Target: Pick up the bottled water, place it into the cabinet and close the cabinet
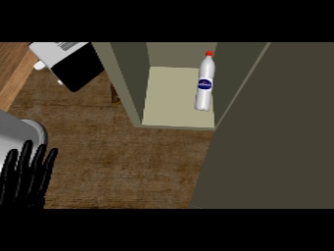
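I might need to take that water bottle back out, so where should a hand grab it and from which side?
Probably the bottle around its labelled middle, coming in through the cabinet's open front: it lies near the right wall, so walls block the sides.

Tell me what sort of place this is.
Probably a kitchen: a wooden counter, an open cabinet with a water bottle lying inside, and what looks like a microwave at the back.

One bottled water (204,83), lying in one open cabinet (177,98) on its single pale shelf. One cabinet door (285,127), swung wide. One black hand (26,176) at the tabletop's (126,166) near left edge. One white appliance (64,61) toward the far left corner.
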Controlling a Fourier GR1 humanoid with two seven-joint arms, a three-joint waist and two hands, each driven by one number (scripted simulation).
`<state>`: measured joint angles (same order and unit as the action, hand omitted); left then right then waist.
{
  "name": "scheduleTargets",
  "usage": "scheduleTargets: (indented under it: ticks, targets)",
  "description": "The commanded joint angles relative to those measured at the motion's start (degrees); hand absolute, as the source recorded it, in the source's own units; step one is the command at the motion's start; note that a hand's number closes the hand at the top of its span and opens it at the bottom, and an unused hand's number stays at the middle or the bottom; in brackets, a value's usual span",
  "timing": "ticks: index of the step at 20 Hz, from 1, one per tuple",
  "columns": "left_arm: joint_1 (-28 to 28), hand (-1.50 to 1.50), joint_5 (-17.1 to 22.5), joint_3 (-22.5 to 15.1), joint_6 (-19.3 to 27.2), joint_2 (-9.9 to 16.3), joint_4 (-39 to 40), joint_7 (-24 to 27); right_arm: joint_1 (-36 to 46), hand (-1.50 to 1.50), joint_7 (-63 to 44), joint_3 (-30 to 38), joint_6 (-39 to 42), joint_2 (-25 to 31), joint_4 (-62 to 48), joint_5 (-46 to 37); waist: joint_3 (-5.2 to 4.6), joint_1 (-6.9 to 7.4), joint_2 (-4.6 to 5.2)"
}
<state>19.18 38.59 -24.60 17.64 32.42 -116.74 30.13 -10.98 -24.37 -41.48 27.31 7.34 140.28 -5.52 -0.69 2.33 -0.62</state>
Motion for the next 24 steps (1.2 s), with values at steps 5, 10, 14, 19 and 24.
scheduleTargets:
  ticks: [5,10,14,19,24]
  targets:
    - [0.8,-1.50,2.1,2.6,-3.4,1.5,-0.3,0.7,8.9,1.50,-4.2,-6.0,-8.9,-6.9,-4.8,-4.7,-0.11,0.70,0.29]
    - [1.9,-1.50,2.6,3.3,-5.0,2.2,-0.1,1.5,11.3,1.50,-4.3,-4.2,-7.9,-6.8,-5.9,-3.0,-0.18,2.00,0.74]
    - [3.8,-1.50,2.5,3.0,-5.8,2.1,0.1,2.5,10.6,1.50,-3.6,-3.5,-7.8,-6.8,-7.0,-1.8,-0.16,3.26,0.82]
    - [3.6,-1.50,3.2,3.6,-6.8,3.0,-1.2,1.9,9.6,1.50,-3.5,-2.4,-8.7,-6.8,-7.0,2.0,-0.05,3.74,1.49]
    - [3.2,-1.50,3.8,5.2,-8.2,4.1,-0.5,2.0,9.2,1.50,-3.9,-3.3,-7.5,-6.8,-9.8,6.7,-0.08,4.98,2.17]
